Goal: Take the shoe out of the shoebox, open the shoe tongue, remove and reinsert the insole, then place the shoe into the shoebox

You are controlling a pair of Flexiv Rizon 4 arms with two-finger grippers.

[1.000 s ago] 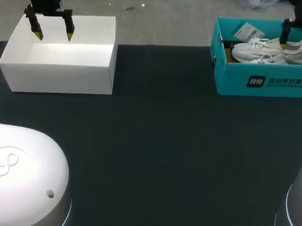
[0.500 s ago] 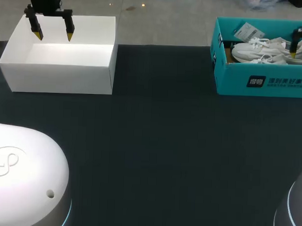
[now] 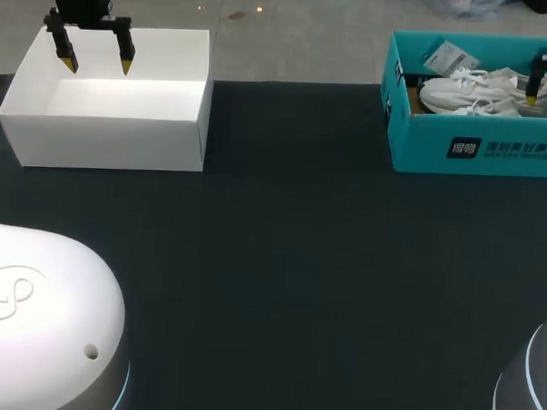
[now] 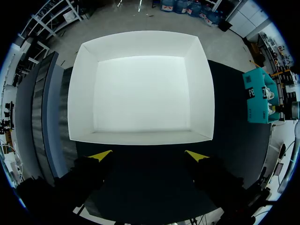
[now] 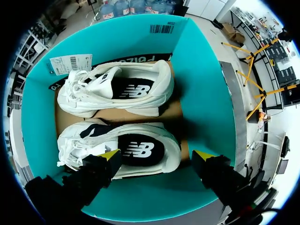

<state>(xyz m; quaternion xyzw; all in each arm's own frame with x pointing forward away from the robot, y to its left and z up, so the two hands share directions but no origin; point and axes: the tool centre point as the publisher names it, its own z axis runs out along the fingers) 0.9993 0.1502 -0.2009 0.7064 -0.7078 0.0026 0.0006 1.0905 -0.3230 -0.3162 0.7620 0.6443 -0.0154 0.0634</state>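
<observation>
Count: 2 boxes, 2 shoes, 2 pincers, 1 loose tag, all on or over one dark matte surface [image 3: 289, 260].

Left side:
- White box [image 3: 113, 130]: 1 off, rectangular, open top, smooth plain walls that flare out slightly, flat white floor. It sits at the far left of the surface.
- Left pincer [image 4: 149, 155]: hangs over the white box's near wall. The two black fingers with pointed yellow tips are spread wide and pinch nothing.

Right side:
- Shoebox [image 3: 480, 146]: 1 off, teal card, rectangular, open top, black print on the front wall. It sits at the far right edge of the surface, and brown cardboard shows on its floor between the shoes.
- Paper tag [image 5: 70, 63]: 1 off, white with a barcode, lying against the inner wall at the toe end.
- Shoes: 2 off, both inside the shoebox, side by side with toes the same way and openings facing up.
  - The far shoe [image 5: 117, 89] and near shoe [image 5: 122, 150] look the same: white uppers, white laces, rounded heels and dark insoles with a white mark.
- Right pincer [image 5: 157, 156]: hangs over the near shoe with fingers spread and grips nothing.
  - One yellow tip is over the shoe's tongue edge. The other is past the heel, over the teal wall.
  - Whether either tip touches anything is not clear.
</observation>
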